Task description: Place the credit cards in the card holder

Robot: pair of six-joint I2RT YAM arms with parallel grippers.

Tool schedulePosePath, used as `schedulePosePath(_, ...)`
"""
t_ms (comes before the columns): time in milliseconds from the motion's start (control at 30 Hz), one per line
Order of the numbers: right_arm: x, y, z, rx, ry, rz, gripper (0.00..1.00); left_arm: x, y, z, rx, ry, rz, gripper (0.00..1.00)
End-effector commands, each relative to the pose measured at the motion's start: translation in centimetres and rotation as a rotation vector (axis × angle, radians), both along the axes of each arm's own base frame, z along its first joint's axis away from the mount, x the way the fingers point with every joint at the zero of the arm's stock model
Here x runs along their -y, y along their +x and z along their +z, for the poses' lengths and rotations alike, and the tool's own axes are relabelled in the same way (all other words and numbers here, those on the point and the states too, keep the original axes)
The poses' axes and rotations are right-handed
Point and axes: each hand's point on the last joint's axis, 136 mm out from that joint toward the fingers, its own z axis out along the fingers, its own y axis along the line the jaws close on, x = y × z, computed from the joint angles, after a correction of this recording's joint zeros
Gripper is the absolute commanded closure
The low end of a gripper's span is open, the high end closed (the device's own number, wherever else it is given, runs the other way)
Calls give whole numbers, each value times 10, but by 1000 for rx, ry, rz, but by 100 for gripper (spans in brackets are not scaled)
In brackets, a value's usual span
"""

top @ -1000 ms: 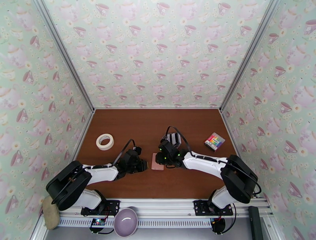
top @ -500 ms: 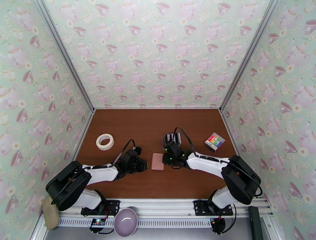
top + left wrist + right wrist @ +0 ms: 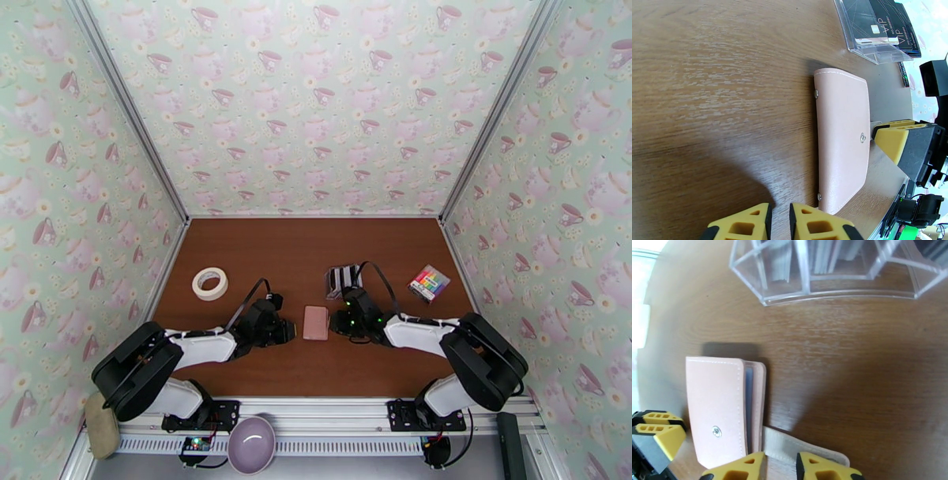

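left claw (image 3: 780, 209): open a slit, empty, beside the card holder (image 3: 841, 138)
right claw (image 3: 780, 458): slightly parted over the snap tab (image 3: 782, 441)
cut off: credit cards (image 3: 884, 19) in a clear rack (image 3: 871, 53)

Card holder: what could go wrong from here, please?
1. The card holder lies folded, its snap tab under the right fingers; a pull may drag the whole case, because the left fingers do not grip it.
2. The clear stand with the credit cards is close behind; the right arm might knock it.
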Motion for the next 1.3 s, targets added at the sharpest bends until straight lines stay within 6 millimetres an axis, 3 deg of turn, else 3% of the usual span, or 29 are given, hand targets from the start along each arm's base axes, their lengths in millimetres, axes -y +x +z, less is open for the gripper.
schedulePosePath(0, -11, -2, 9, 13, 118, 37, 72, -28, -27, -42, -133, 141, 3, 79)
schedulePosePath(167, -14, -5, 4, -5, 150, 69, 73, -26, -25, -41, -131, 134, 3, 79)
schedulePosePath(500, -22, 2, 29, 28, 194, 80, 73, -17, -19, -33, -113, 111, -16, 82)
schedulePosePath(733, -27, 6, 23, 12, 193, 84, 74, -5, -19, -27, -103, 64, -52, 87)
schedulePosePath(1033, -34, 14, 19, -3, 198, 83, 75, 21, -15, -10, -52, -20, -118, 78)
schedulePosePath(1267, -35, 15, 16, -16, 193, 79, 76, 32, -14, -11, -59, -33, -142, 77)
